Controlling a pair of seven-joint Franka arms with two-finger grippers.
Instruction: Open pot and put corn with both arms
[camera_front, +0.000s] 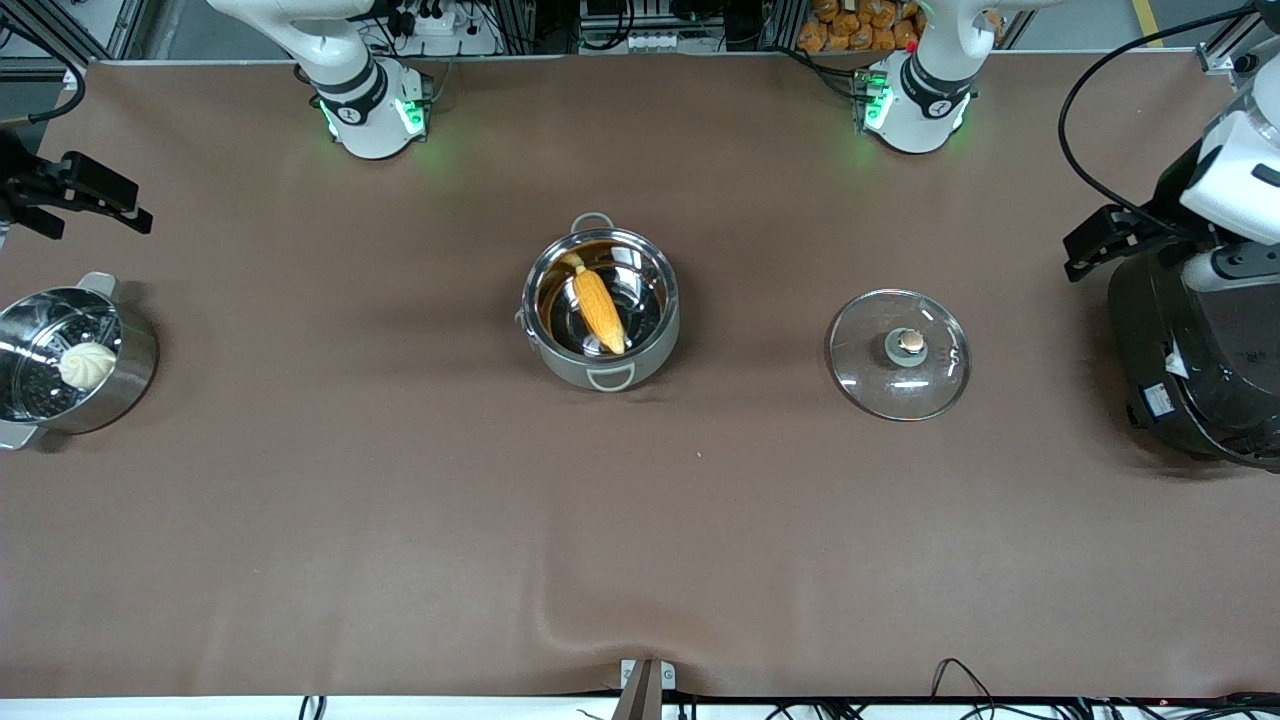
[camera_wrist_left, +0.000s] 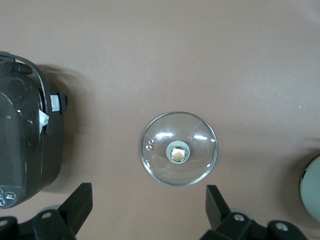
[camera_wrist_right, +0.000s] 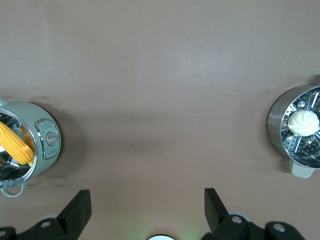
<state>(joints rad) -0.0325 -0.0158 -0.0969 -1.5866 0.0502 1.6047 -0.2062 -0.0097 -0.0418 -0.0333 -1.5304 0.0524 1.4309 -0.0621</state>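
The yellow-orange corn cob (camera_front: 600, 309) already lies in the open round steel pot (camera_front: 655, 350) mid-table, and the glass lid (camera_front: 899, 352) rests flat toward the left arm's end, so both arms should simply hold clear; the left gripper (camera_wrist_left: 145, 210) and right gripper (camera_wrist_right: 145, 212) hang wide open, empty, over bare cloth

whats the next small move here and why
Probably none beyond holding both arms back: the corn already lies in the open pot, and the lid rests on the table beside it. The left pincer and right pincer are open and empty.
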